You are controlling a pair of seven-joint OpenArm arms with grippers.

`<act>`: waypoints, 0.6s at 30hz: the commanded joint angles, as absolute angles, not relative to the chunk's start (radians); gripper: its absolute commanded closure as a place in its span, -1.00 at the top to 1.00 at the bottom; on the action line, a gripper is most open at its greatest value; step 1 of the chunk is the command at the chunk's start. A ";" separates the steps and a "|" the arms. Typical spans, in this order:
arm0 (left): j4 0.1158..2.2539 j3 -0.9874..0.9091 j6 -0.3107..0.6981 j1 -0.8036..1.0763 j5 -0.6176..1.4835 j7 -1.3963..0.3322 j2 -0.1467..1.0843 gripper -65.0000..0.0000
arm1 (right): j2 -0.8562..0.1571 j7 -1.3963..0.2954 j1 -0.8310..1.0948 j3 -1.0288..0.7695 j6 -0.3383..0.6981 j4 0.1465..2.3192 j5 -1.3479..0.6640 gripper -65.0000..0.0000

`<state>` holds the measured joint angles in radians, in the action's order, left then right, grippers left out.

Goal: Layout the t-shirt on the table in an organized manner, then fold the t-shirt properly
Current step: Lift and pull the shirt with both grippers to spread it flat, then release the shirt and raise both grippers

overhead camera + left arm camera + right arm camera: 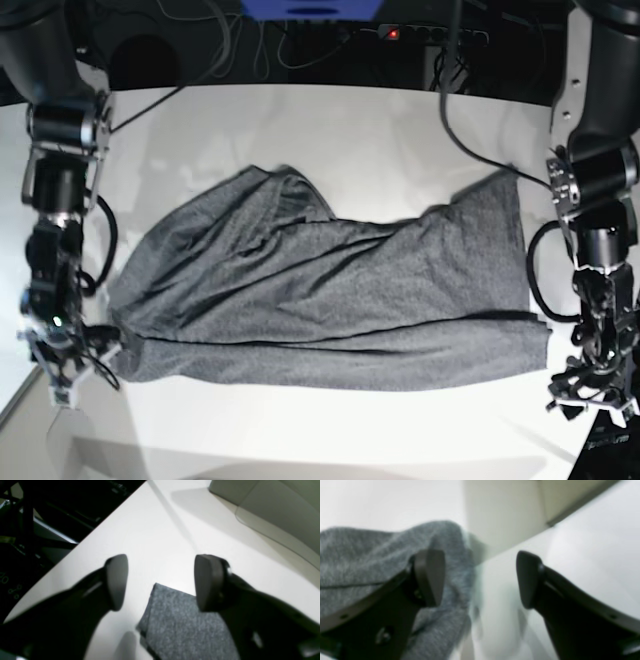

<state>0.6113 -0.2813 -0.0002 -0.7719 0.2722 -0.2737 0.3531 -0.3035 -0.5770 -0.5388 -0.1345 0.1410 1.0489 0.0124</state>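
Observation:
The dark heather-grey t-shirt point(320, 290) lies spread sideways across the white table point(330, 130), with wrinkles and a folded ridge near its middle. My left gripper point(162, 582) hangs open just above one flat corner of the t-shirt point(180, 625), with nothing between its fingers. In the base view this left gripper point(592, 395) is at the shirt's right end. My right gripper point(478, 578) is open too. One of its fingers point(430, 577) sits in front of a raised, blurred fold of the t-shirt point(357, 555), at the shirt's left end point(62, 355).
Black cables and a power strip point(395, 33) run along the table's far edge. Dark frames and gear point(37, 530) lie beyond the table's side. A pale panel point(275, 505) stands by the table in the left wrist view.

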 commanded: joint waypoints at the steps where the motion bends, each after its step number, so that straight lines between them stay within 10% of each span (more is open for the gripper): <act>1: 0.677 -0.285 0.005 -0.776 0.280 -0.242 0.366 0.30 | -0.305 -0.558 -0.527 -0.156 0.139 1.118 0.005 0.46; 18: 1.725 -0.582 0.004 0.185 0.519 -0.604 0.104 0.30 | -0.114 -0.559 0.044 -0.231 0.142 1.748 0.004 0.47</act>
<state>1.7035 -0.5808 -0.0032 0.2108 0.5095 -0.6323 0.0887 -0.1120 -0.5846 0.0582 -0.2317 0.1421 1.7309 0.0120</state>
